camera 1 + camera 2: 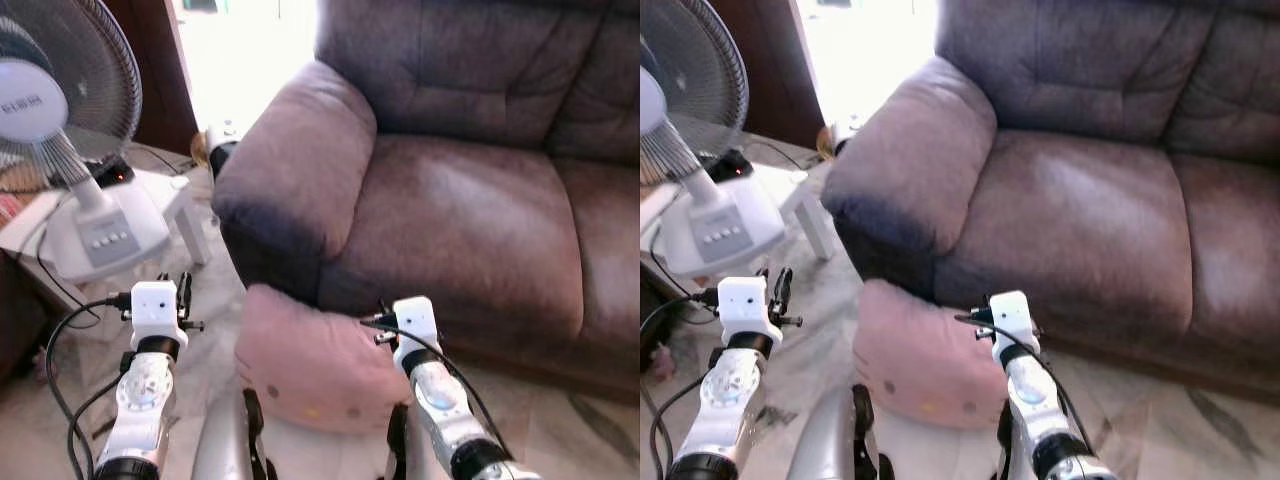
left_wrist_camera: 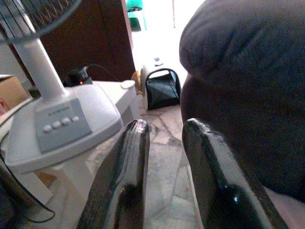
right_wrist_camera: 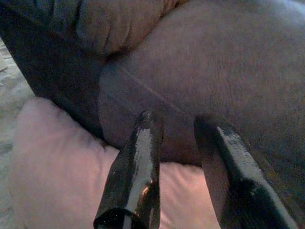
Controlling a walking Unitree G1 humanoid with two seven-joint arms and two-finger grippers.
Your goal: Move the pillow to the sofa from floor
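A pink pillow lies on the marble floor, leaning against the front of the brown-purple sofa below its left armrest. My left gripper is raised to the left of the pillow, open, with nothing between its fingers, and points toward the armrest and the fan's base. My right gripper hovers over the pillow's right upper edge. It is open and empty, and aims at the sofa's seat front. In the head views both wrists flank the pillow.
A white standing fan sits on a low white stool at the left, with a black power strip and cables beside it. A small black bag stands on the floor behind the armrest. Bright light falls on the floor beyond.
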